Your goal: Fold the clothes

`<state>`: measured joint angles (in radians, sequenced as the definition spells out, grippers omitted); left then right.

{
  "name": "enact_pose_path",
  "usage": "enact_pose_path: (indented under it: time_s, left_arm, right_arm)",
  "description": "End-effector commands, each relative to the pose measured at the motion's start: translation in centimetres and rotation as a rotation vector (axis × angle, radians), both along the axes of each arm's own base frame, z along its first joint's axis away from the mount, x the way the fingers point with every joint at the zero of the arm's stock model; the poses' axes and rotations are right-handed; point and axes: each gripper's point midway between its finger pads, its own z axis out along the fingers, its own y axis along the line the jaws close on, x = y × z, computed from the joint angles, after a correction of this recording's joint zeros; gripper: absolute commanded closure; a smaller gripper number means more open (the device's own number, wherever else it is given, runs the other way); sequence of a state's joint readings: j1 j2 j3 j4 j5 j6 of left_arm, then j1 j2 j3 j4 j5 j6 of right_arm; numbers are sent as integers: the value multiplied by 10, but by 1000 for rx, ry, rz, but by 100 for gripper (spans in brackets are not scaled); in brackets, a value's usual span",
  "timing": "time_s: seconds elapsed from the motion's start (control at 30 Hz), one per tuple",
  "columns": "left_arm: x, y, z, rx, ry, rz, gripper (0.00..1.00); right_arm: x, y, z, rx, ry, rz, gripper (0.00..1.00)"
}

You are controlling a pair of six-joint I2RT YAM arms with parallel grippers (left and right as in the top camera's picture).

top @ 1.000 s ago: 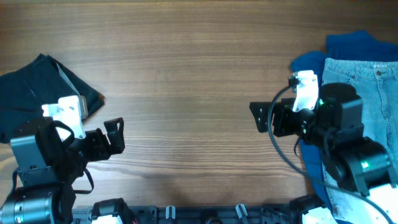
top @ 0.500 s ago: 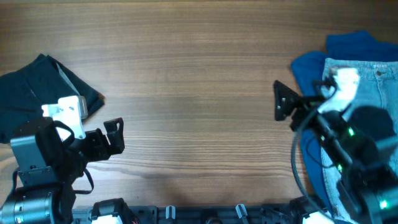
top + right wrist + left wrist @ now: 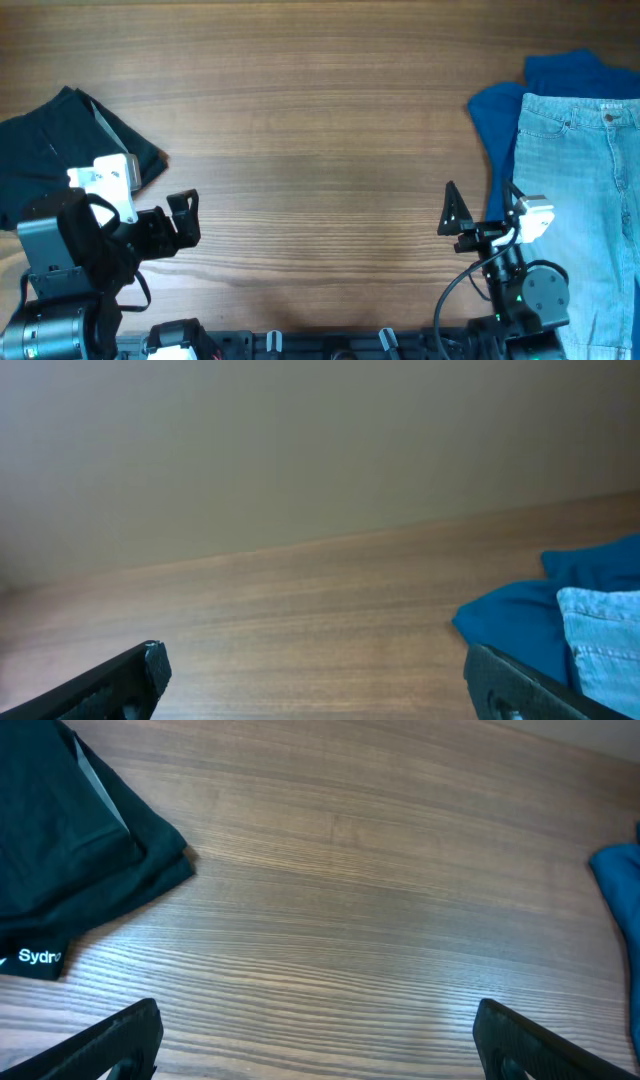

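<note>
A black folded garment with white lettering [image 3: 70, 140] lies at the table's left edge; it also shows in the left wrist view [image 3: 70, 850]. Light-blue jeans [image 3: 585, 190] lie at the right, on top of a blue garment [image 3: 500, 120]; both show in the right wrist view, jeans [image 3: 605, 640] and blue garment [image 3: 520, 625]. My left gripper [image 3: 185, 218] is open and empty, below and right of the black garment. My right gripper [image 3: 452, 210] is open and empty, well above the table near the front edge, left of the jeans. The large plain black cloth is out of view.
The wooden table [image 3: 320, 130] spans the view. The arm bases and a black rail [image 3: 330, 345] run along the front edge. A plain wall [image 3: 300, 440] stands beyond the table's far edge in the right wrist view.
My right arm has pulled back off the jeans toward the front edge, uncovering them. The left arm has not moved.
</note>
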<state>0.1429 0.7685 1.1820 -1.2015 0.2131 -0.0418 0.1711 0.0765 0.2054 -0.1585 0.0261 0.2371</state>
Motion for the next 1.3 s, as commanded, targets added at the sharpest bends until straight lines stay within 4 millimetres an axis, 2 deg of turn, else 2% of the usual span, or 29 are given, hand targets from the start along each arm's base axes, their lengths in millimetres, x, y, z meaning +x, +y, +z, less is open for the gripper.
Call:
enact_pose_path:
  time_s: [0.0, 0.17, 1.0, 1.1, 1.13, 1.27]
  left_arm:
    - [1, 0, 0, 10, -3, -7, 0]
    - [1, 0, 0, 10, -3, -7, 0]
    - [1, 0, 0, 10, -3, -7, 0]
    - [-8, 1, -7, 16, 42, -2, 0]
    - [-5, 9, -4, 54, 23, 30, 0]
    - [25, 0, 28, 78, -248, -20, 0]
  right_arm:
    - [1, 2, -16, 16, -35, 13, 0]
    - [7, 3, -41, 12, -14, 13, 0]
    - [9, 3, -40, 16, -39, 13, 0]
    - [9, 3, -40, 16, -39, 13, 0]
    - [9, 3, -40, 16, -39, 13, 0]
    - [9, 3, -40, 16, -39, 13, 0]
